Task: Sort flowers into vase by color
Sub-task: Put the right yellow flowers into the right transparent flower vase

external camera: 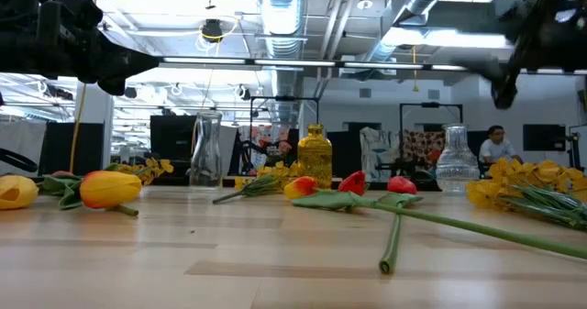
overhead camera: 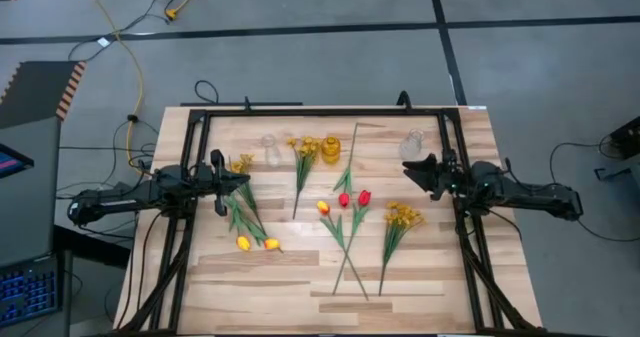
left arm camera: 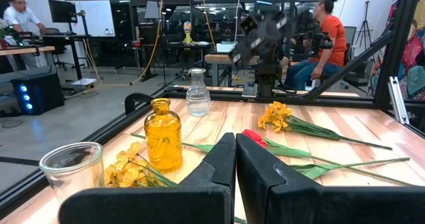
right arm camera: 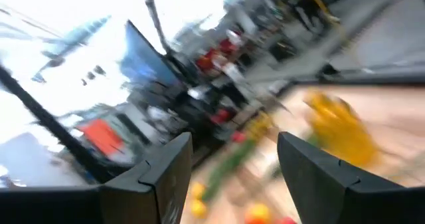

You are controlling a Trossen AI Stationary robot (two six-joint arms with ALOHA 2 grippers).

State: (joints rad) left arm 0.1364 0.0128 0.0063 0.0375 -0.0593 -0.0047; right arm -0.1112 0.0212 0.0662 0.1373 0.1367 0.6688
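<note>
Flowers [overhead camera: 345, 212] scattered flat across the wooden tabletop [overhead camera: 420, 277]: red tulips [overhead camera: 354, 198] in the middle, yellow-orange tulips [overhead camera: 257, 243] nearer the left side, mustard sprays [overhead camera: 403, 215] to the left and right, none in the amber vase [overhead camera: 330, 149] or the clear vases [overhead camera: 271, 151] at the far edge. Left gripper [overhead camera: 219, 184] raised at the left edge above the tulip stems, fingers [left arm camera: 219, 171] pressed together, holding nothing. Right gripper [overhead camera: 418, 170] raised at the right edge beside a clear vase, fingers [right arm camera: 166, 171] spread wide, empty.

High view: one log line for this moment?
left tool: shut, empty | right tool: open, empty | flowers: on table | vases: empty
</note>
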